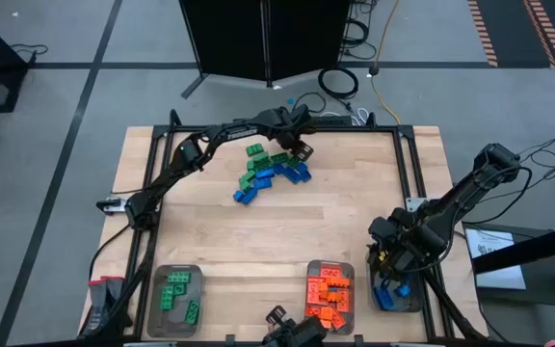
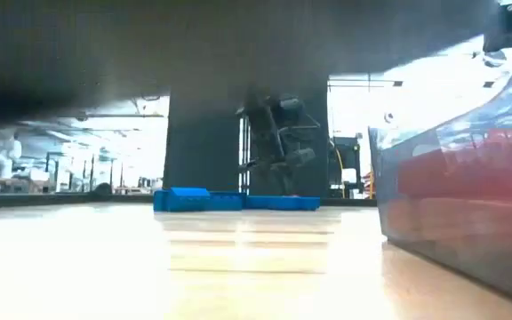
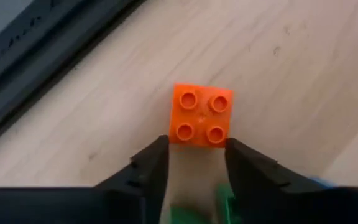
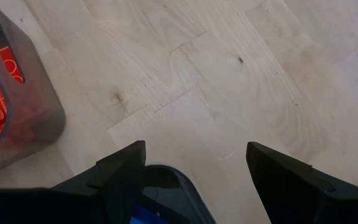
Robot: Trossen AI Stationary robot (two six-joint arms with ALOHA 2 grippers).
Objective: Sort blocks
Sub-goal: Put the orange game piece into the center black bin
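A pile of green and blue blocks (image 1: 270,169) lies on the far middle of the table. At the pile's far right side my left gripper (image 1: 303,151) points steeply down. Its fingers flank an orange four-stud block (image 3: 202,115) that rests flat on the wood, studs up. My right gripper (image 1: 393,253) hangs open and holds nothing, above the table by the tray of blue blocks (image 1: 396,292). In the low view the blue blocks (image 2: 234,201) show with the left arm (image 2: 278,142) behind them. My left gripper has the orange block between its two fingertips (image 3: 160,152), which meet the block's two opposite sides at its nearer edge (image 3: 199,140). The fingers come from above, slanting steeply down. The block lies flat on the table, studs up.
Three clear trays stand along the near edge: green blocks at the left (image 1: 177,299), orange blocks in the middle (image 1: 330,293) (image 4: 5,93), blue blocks at the right. A black frame rail (image 3: 36,56) runs along the table's far edge. Bare wood lies between the pile and the trays.
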